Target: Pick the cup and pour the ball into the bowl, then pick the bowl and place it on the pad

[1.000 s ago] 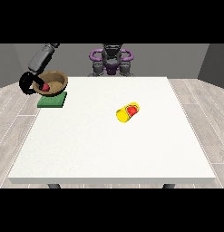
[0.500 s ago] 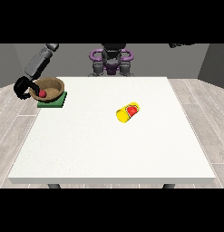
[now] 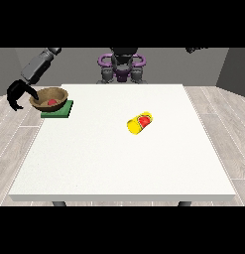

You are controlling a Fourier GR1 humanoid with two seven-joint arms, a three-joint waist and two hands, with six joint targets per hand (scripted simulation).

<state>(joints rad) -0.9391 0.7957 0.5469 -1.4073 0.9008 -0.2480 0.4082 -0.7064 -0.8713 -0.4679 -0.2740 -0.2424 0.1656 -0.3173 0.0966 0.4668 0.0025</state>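
So my robot hand at the view's left [image 3: 16, 94] is hanging just off the desk's [image 3: 119, 158] left edge, fingers curled downward with nothing in them, right beside the brown bowl [image 3: 48, 97]. The bowl sits on the green pad [image 3: 57, 110] at the far left corner of the desk, and there's a red ball [image 3: 51, 101] inside it. The yellow cup [image 3: 139, 123] is lying on its side near the middle of the desk, well apart from the bowl, with a red patch on its outside. My other robot hand at the view's right [image 3: 194, 49] barely peeks in up top, can't tell how its fingers are. No labels or writing I can read anywhere.
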